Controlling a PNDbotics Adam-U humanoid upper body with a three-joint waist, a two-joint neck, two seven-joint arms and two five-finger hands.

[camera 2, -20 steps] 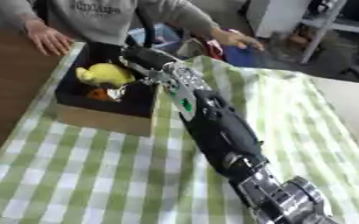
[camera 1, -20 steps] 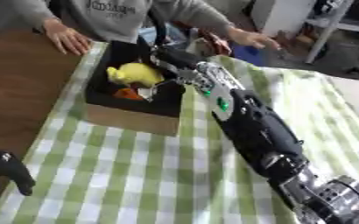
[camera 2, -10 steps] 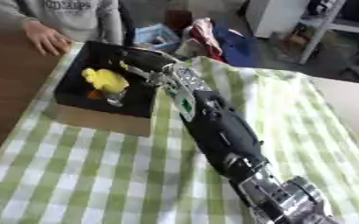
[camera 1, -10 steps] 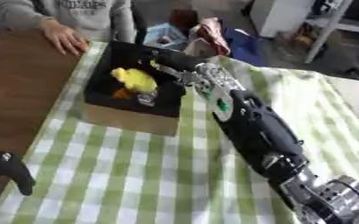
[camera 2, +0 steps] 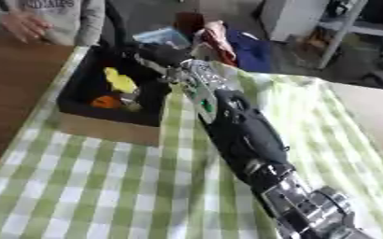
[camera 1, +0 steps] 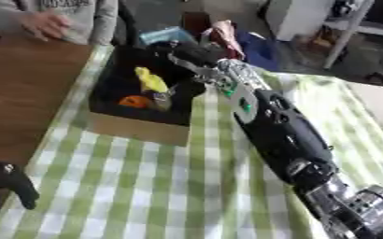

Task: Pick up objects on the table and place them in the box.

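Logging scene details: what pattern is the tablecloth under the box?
Green and white checks on the tablecloth, clearest in the left eye view.

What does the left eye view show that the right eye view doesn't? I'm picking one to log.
Only the left eye view shows the left hand, dark, at the lower left edge. The right eye view adds nothing distinct. Both share the right hand reaching over the box, a yellow object and an orange object inside it, and the green checked cloth.

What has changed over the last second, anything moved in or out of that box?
The right hand still reaches over the box, and its fingers cannot be clearly made out. The yellow thing and the orange thing stay inside. The camera has stayed still. The left hand stays idle at the lower left.
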